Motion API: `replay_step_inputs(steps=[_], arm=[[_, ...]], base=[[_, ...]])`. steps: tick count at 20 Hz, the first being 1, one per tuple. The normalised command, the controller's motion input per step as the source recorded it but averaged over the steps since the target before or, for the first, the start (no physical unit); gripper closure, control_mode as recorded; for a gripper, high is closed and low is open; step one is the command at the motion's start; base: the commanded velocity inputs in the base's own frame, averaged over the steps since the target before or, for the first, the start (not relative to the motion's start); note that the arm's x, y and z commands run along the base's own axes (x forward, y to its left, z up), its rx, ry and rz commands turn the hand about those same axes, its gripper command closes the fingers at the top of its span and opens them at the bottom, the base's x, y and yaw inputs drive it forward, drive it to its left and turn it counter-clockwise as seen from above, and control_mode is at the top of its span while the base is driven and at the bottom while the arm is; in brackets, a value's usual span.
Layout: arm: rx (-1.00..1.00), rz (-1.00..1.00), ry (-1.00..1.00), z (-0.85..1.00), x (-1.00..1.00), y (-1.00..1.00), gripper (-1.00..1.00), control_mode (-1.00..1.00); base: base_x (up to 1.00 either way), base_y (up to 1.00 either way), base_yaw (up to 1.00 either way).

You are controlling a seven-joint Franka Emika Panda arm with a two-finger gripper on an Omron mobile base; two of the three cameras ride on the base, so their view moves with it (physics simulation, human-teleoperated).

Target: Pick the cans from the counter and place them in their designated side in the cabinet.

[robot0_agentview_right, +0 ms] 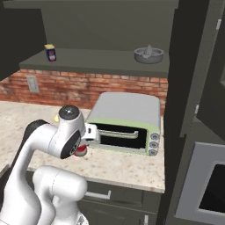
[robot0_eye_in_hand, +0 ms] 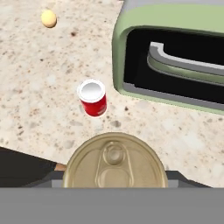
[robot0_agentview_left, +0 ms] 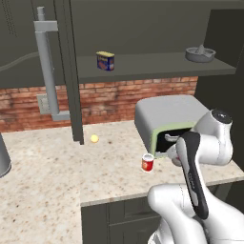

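Note:
The bright red can with its white rim stands upright on the beige counter, just in front of the toaster oven's left corner. In the hand view the red can sits a short way ahead of the hand. My gripper is shut on the second can, whose round tan pull-tab lid faces the camera; dark fingers show at its sides. The hand hovers right of the red can, low over the counter's front. The cabinet shelf runs above, with its grey bar handle at the left.
A grey-and-green toaster oven stands shut right behind the hand. On the shelf are a blue-and-yellow tin and a grey juicer. A small yellow ball lies further back on the counter. A tall dark unit rises at the right.

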Motion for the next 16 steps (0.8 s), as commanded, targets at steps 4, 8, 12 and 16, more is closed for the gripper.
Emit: replay_step_inputs(steps=[4, 8, 12, 16], arm=[[-0.01, 0.03, -0.03, 0.35, -0.27, 0.08, 1.00, -1.00], [-0.01, 0.03, -0.03, 0.39, -0.20, 0.07, 1.00, -1.00], [-0.01, 0.04, -0.05, 0.34, -0.10, 0.10, 1.00, -1.00], [-0.01, 0.04, -0.05, 0.35, -0.06, 0.12, 1.00, -1.00]], base=[[0.00, 0.00, 0.00], [0.00, 0.00, 0.00], [0.00, 0.00, 0.00], [0.00, 0.00, 0.00]])
